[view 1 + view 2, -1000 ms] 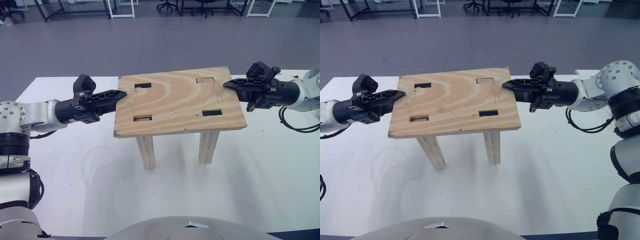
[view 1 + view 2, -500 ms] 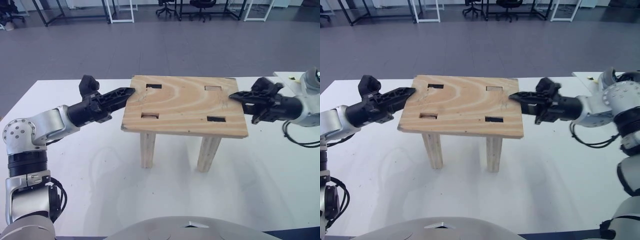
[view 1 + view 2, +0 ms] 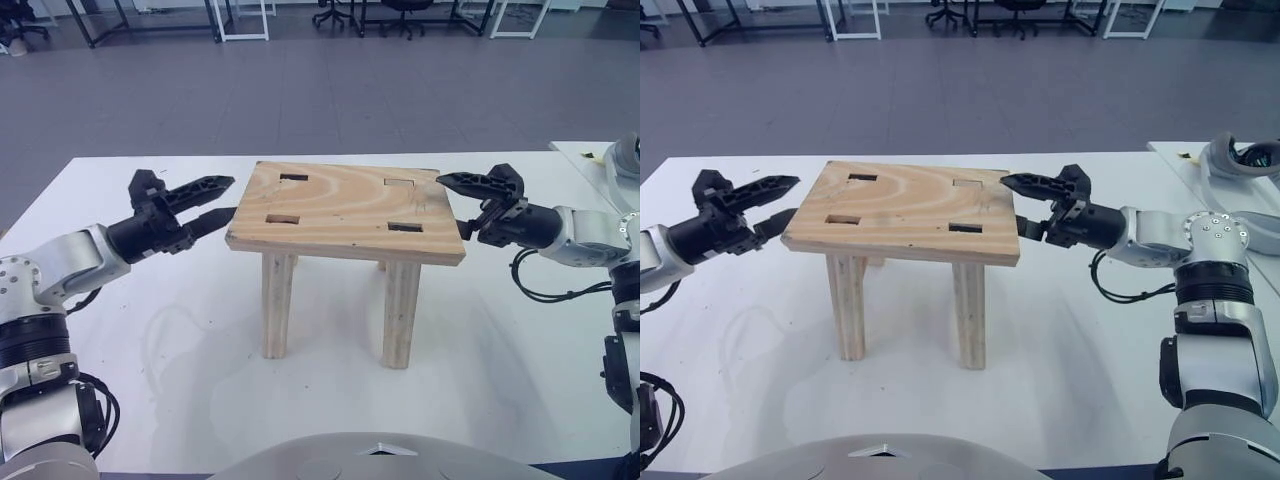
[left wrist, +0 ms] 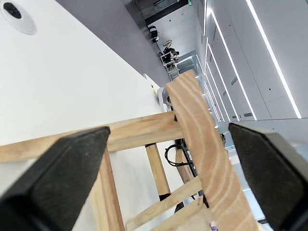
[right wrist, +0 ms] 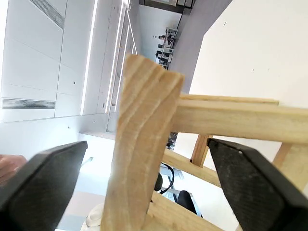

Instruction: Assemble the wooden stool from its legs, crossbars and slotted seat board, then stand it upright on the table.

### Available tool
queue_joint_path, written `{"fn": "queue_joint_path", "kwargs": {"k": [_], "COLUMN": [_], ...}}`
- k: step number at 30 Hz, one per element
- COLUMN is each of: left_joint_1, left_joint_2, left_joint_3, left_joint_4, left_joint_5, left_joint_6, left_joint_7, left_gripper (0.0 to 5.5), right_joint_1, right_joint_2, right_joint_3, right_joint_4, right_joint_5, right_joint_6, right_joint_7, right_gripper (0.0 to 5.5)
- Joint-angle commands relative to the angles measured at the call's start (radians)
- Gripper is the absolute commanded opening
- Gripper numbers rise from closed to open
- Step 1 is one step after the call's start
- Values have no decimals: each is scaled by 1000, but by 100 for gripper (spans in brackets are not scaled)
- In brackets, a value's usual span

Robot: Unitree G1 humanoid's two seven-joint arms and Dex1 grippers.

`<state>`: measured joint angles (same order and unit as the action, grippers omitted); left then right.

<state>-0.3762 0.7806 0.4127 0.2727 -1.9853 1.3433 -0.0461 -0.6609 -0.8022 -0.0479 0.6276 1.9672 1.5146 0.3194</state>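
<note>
Both the left fingers (image 3: 205, 184) and the right fingers (image 3: 470, 181) are spread open. Between them the stool (image 3: 345, 215) stands upright on the white surface (image 3: 150, 380). Its seat (image 3: 340, 195) edges are just beside their tips. Chairs (image 3: 335, 10) stand far behind.

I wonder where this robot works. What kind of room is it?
Probably a lab or workshop: a white worktable holds the wooden stool, with a wide grey floor, metal-framed desks and office chairs behind.
</note>
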Motion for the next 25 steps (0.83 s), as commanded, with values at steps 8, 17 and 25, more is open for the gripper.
{"fn": "queue_joint_path", "kwargs": {"k": [8,17,25], "left_joint_1": [277,162,156], "left_joint_2": [74,-184,-306], "left_joint_3": [66,-292,-293], "left_joint_4": [-397,-196,-183], "left_joint_5": [929,1511,1640], "left_joint_6": [-675,-1115,-1187], "left_joint_7": [-119,-33,-56], "left_gripper": [538,538,538], "right_joint_1": [163,209,151], "right_joint_2": [91,346,410], "right_joint_3": [-192,99,-10], "right_joint_4": [-539,-143,29], "right_joint_5": [-686,-1510,-1653], "right_joint_6": [-767,-1596,-1791], "right_joint_7": [-109,-176,-145], "right_gripper": [540,540,540]}}
